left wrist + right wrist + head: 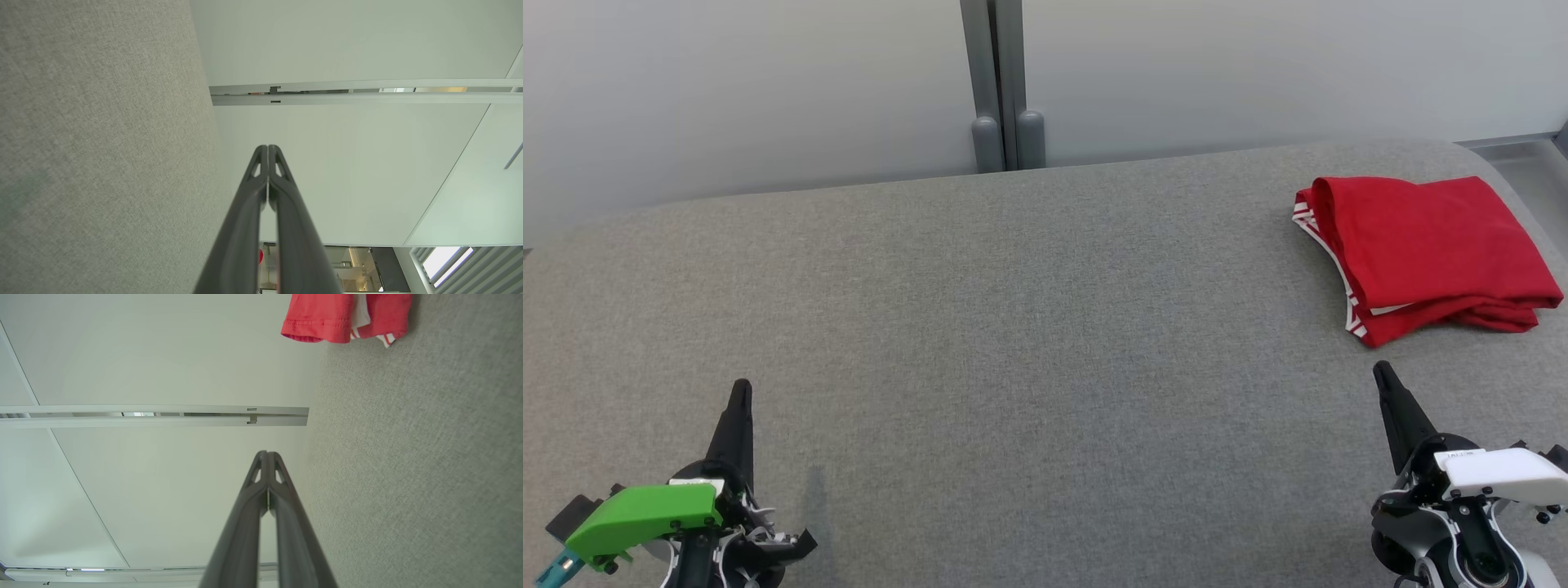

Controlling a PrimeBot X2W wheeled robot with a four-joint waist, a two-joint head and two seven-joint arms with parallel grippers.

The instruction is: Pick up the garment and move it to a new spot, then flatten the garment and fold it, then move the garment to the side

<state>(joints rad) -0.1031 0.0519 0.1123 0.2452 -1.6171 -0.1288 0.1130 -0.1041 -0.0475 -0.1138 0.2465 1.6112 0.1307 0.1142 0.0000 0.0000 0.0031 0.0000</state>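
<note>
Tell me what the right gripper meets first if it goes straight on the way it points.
Likely the pale wall: the right gripper, jaws shut, aims over the grey table toward it. The garment lies just right of that line; depth is unclear, so its near corner might be grazed.

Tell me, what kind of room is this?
Probably an office or lab workspace: a grey fabric-covered table, plain white partition panels joined by a grey post, and one folded red garment.

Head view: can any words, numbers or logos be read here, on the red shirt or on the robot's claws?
Nothing legible.
Folded red T-shirt: no print showing, only white striped edging.
White sticker on the right claw: too small to read.
Pale sticker on the left claw: too small to read.
</note>
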